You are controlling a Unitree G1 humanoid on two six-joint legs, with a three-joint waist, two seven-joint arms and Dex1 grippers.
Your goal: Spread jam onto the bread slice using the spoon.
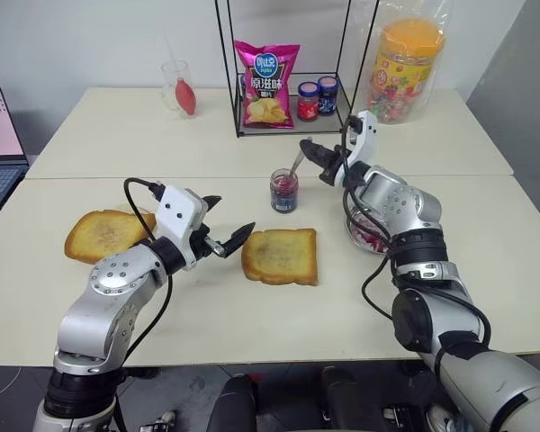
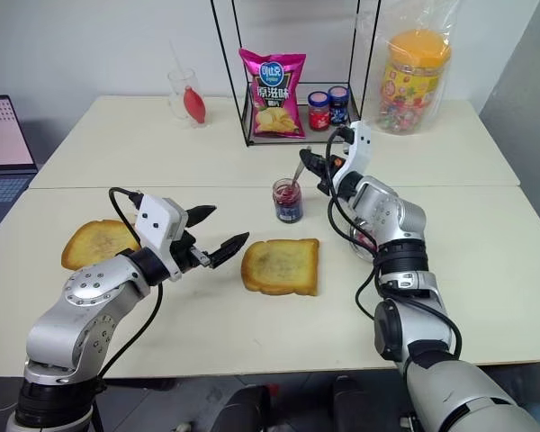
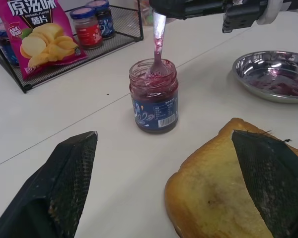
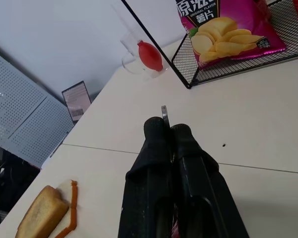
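The jam is dark purple-red in a small clear jar standing open at mid-table. The spoon has its bowl down in the jam, and its thin handle rises out of the jar's mouth. My right gripper hovers just above and right of the jar, shut on the spoon's handle, whose tip pokes out past the fingers. The bread slice lies flat, golden-brown, in front of the jar. My left gripper is open and empty, held just left of the slice above the table.
A metal dish smeared with jam sits right of the bread, under my right forearm. Another toast slice lies at the left. Behind stand a wire rack with a chips bag and three lidded jars, a candy jar and a glass.
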